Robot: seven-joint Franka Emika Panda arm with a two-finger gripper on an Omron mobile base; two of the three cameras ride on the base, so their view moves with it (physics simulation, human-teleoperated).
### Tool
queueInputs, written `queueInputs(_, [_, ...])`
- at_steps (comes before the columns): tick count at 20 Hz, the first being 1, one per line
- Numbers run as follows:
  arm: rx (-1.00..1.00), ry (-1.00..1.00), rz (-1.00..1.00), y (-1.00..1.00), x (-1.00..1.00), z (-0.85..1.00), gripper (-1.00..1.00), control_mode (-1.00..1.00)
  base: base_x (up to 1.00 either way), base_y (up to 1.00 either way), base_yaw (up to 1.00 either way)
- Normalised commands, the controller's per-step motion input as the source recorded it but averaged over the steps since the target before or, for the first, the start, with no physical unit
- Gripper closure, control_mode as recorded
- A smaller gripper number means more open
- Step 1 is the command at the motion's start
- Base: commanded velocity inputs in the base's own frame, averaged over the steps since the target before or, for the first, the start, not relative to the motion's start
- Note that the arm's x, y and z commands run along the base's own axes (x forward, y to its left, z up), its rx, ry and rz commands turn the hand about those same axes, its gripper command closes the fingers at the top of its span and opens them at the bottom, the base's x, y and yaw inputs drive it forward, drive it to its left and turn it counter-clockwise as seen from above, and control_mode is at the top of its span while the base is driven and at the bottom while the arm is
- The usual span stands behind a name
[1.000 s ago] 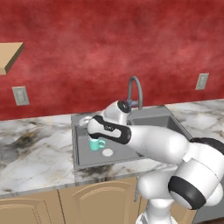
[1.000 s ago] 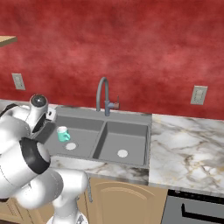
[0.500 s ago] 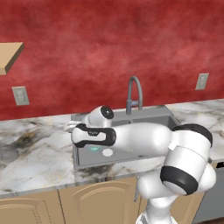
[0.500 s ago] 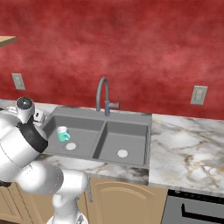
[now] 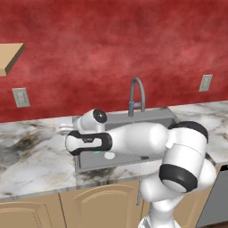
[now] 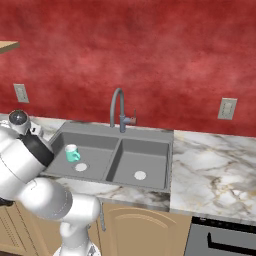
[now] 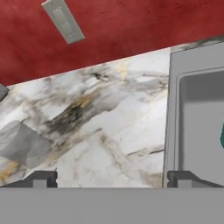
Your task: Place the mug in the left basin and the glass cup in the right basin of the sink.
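The mug (image 6: 71, 153) stands upright inside the left basin (image 6: 95, 152) of the sink (image 6: 150, 134), near that basin's left wall and just behind its round white drain (image 6: 81, 167), handle turned toward the drain side. In the hand view a sliver of teal, the same mug (image 7: 222, 136), shows at the sink's far edge of the picture. The right basin (image 6: 147, 160) holds nothing but its own white drain (image 6: 140, 175). The arched grey tap (image 6: 119, 108) rises from the sink's back rim, over the divider. The arm reaches across the sink toward the marble counter (image 7: 100, 118) on the sink's left; the gripper (image 7: 111, 178) hangs over that counter just beside the sink's left rim, jaws spread wide with nothing between them, one finger tip (image 7: 40, 179) above the marble and the other above the rim. A greyish see-through shape (image 7: 22, 144) sits on the counter well to the left of the sink; too blurred to say for certain it is the glass cup. A wall outlet (image 7: 64, 20) is on the red wall behind that counter stretch. In the left base view the gripper (image 5: 67, 130) lies at the sink's left rim.
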Motion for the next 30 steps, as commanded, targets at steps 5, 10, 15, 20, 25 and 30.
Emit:
queueInputs(5, [0.0,0.0,0.0,0.26,0.03,0.16,-1.0,-1.0,0.0,0.0,0.0])
queueInputs(10, [0.0,0.0,0.0,0.39,0.08,0.01,-1.0,-1.0,0.0,0.0,0.0])
queueInputs(15, [0.0,0.0,0.0,0.39,0.03,0.01,-1.0,-1.0,0.0,0.0,0.0])
queueInputs(20, [0.0,0.0,0.0,0.32,0.0,0.05,-1.0,-1.0,0.0,0.0,0.0])
queueInputs(25, [0.0,0.0,0.0,0.21,0.0,0.11,-1.0,-1.0,0.0,0.0,0.0])
queueInputs(30, [0.0,0.0,0.0,0.3,0.0,0.01,-1.0,-1.0,0.0,0.0,0.0])
